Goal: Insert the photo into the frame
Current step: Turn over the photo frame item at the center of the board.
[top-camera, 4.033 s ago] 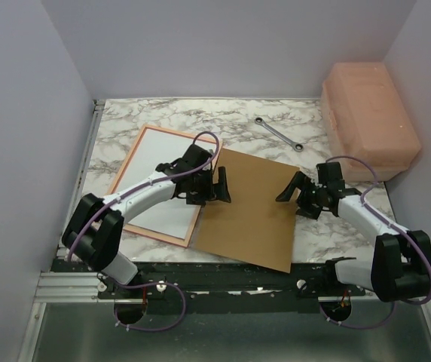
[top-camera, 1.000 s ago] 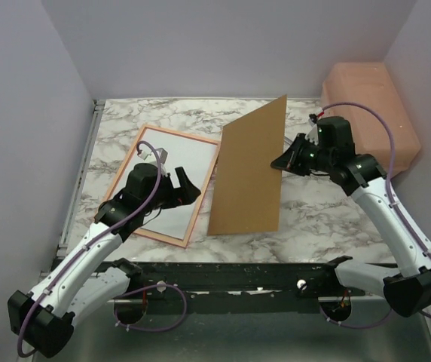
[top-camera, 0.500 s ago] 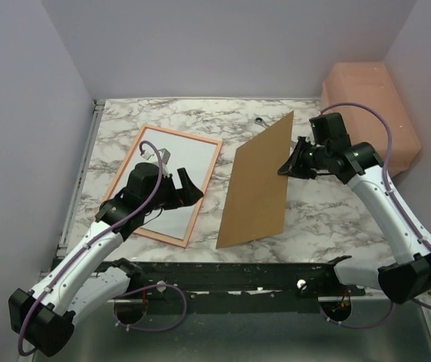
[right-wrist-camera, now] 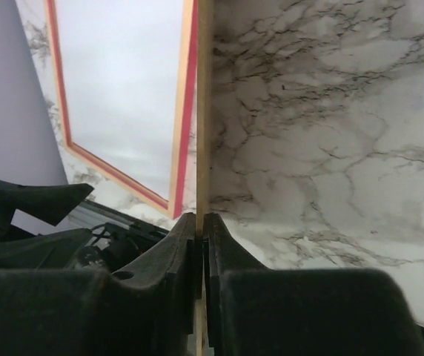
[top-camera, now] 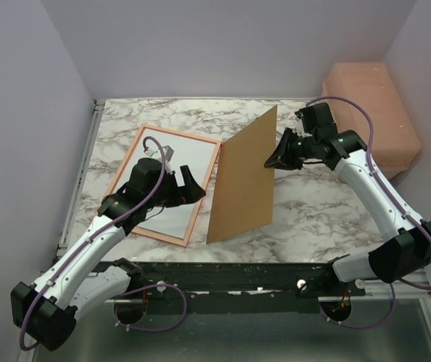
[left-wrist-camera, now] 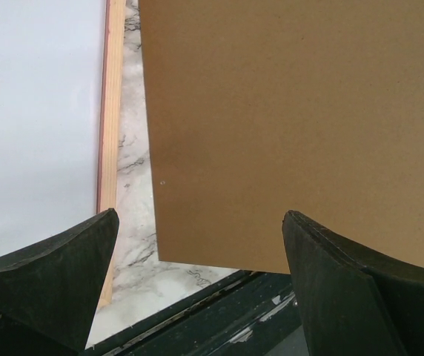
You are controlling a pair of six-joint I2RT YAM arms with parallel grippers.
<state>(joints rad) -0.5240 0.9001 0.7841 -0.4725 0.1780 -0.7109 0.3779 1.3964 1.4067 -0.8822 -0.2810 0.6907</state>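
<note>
While the right gripper [top-camera: 274, 161] is pinched shut on the board [top-camera: 242, 181] at its upper right edge, the board stands tilted on its lower edge on the table [top-camera: 313, 219], just right of the frame [top-camera: 185, 135]. Right wrist view: the thin board edge runs straight between the two fingers, both pressed against it.

Left gripper [top-camera: 191, 187] is spread wide and holds nothing. It hovers over the frame's right rail, pointed at the board's brown face. Left wrist view: the board shows in the gap between the fingers but touches neither, and a strip of marble shows between board and frame rail.

Frame lies flat on the left half of the table, pale wood side up, pink showing along its rails. A white sheet fills its opening. It looks like the photo [top-camera: 189, 154] face down, plain side up; can't tell if it's fully seated.

Pink box [top-camera: 370, 117] sits at back right, behind the right arm.
</note>
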